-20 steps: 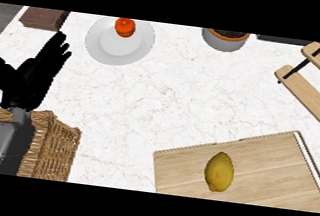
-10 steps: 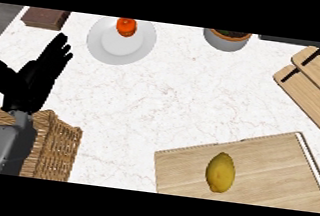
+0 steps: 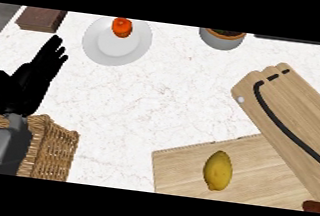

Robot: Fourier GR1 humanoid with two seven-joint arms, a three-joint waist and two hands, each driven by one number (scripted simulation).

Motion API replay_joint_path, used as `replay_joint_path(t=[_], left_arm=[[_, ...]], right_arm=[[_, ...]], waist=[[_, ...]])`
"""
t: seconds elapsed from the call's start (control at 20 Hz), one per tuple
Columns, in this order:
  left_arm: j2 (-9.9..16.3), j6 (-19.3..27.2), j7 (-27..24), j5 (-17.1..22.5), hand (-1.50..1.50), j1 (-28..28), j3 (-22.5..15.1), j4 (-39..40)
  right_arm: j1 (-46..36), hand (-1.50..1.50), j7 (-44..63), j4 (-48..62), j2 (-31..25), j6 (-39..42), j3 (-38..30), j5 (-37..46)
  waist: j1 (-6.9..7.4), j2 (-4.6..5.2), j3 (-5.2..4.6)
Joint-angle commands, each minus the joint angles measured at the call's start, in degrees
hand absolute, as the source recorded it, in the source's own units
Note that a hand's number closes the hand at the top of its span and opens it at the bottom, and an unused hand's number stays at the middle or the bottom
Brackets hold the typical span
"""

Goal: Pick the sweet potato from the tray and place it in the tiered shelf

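While oval sweet potato [image 3: 218, 170] rests, wooden tray [image 3: 184, 173] flat.

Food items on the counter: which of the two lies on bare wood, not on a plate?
The yellow oval sweet potato lies on the light wooden tray; the small orange-red fruit sits on the round white plate.

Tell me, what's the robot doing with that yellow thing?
Nothing yet. The sweet potato lies untouched on the wooden tray. The left robot hand rests open at the left, above a wicker basket. The tiered shelf at the right has moved. The right robot hand isn't in view.
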Motion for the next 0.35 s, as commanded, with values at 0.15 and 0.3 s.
replay_joint_path(t=[0.15,0.3], left_arm=[[0.6,-0.6,0.0,0.8,0.00,2.2,1.0,-1.0],[0.4,-0.9,0.9,0.8,0.00,1.3,0.3,-0.7]], right_arm=[[6.3,-1.50,-13.3,-2.7,-0.6,8.7,-0.4,-0.7],[8.3,-1.50,-15.7,-5.3,-0.8,8.0,1.0,0.1]], waist=[[-0.98,-0.45,0.19],[-1.24,-0.35,0.18]])
